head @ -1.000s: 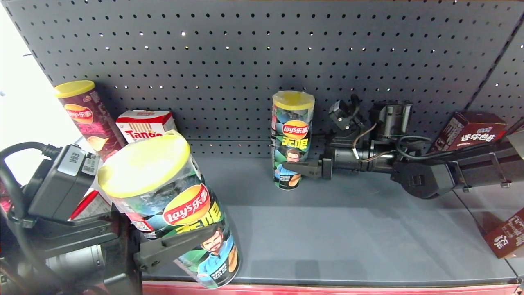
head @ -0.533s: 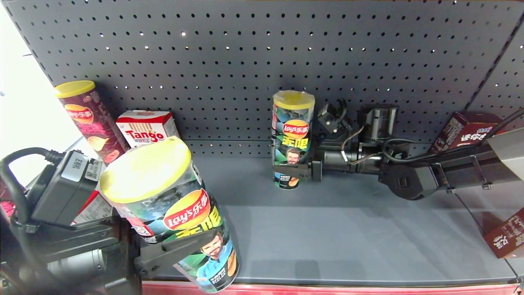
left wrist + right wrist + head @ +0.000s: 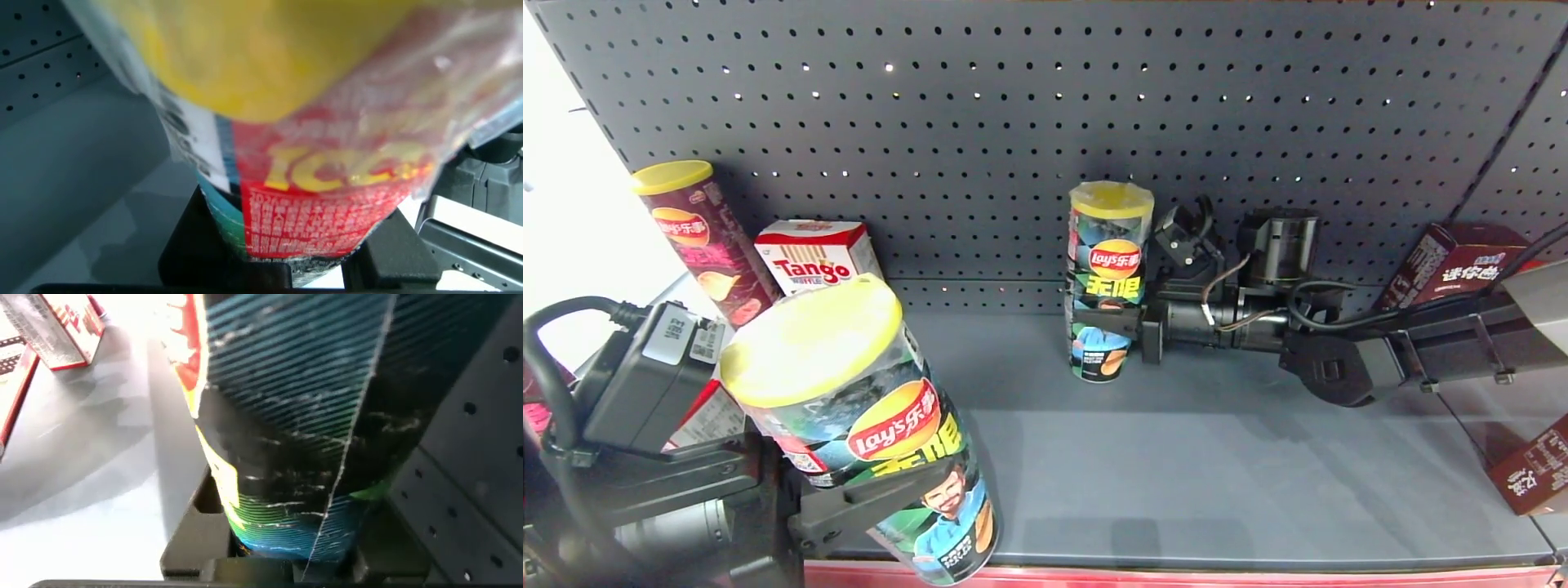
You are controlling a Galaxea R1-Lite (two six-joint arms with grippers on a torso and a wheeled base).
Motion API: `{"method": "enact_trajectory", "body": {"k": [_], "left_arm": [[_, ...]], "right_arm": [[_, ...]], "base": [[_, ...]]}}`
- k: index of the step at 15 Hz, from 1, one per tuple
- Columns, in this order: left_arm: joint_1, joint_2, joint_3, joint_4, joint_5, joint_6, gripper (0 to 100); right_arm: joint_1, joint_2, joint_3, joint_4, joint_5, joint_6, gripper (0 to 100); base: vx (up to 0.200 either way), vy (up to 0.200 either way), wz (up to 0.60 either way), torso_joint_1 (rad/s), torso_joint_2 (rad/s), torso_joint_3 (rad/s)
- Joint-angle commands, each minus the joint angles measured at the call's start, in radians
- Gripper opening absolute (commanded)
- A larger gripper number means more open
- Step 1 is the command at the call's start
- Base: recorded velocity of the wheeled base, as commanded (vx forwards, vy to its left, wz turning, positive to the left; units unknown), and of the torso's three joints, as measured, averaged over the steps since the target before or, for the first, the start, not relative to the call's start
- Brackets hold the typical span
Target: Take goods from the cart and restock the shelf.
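Observation:
A chips can with a yellow lid point(image 3: 866, 408) leans over the shelf's front left corner, and my left gripper point(image 3: 882, 469) is shut on its lower half. In the left wrist view the same can point(image 3: 310, 122) stands between the fingers of the left gripper point(image 3: 286, 261). A second, matching chips can point(image 3: 1111, 245) stands upright at the back middle of the grey shelf point(image 3: 1217, 457). My right gripper point(image 3: 1107, 317) grips its middle from the right. The right wrist view has this can point(image 3: 327, 400) deep between the fingers of the right gripper point(image 3: 286, 547).
A maroon chips can point(image 3: 698, 237) and a red-and-white wafer box point(image 3: 817, 249) stand at the back left against the pegboard. Brown boxes sit at the right, one at the back point(image 3: 1462, 261) and one at the front point(image 3: 1535, 469). The shelf's red front edge point(image 3: 1176, 576) runs below.
My right arm moved left, bringing its fingers farther around the standing can and then closing on it; the can barely shifted. The left gripper and its can stayed almost still.

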Motion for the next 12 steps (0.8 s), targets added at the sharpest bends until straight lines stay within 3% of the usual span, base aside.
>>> {"method": "enact_trajectory", "body": {"k": [1, 5, 12], "left_arm": [[0.000, 0.000, 0.000, -0.001, 0.000, 0.000, 0], [0.000, 0.000, -0.001, -0.001, 0.000, 0.000, 0], [0.002, 0.000, -0.001, -0.001, 0.004, 0.000, 0]], "right_arm": [[0.001, -0.086, 0.039, -0.001, -0.018, 0.005, 0], [0.026, -0.262, 0.229, -0.010, -0.069, 0.010, 0], [0.205, -0.428, 0.608, -0.261, -0.258, 0.056, 0]], "base": [[0.000, 0.000, 0.00, 0.000, 0.00, 0.000], [0.000, 0.000, 0.00, 0.000, 0.00, 0.000], [0.000, 0.000, 0.00, 0.000, 0.00, 0.000]]}}
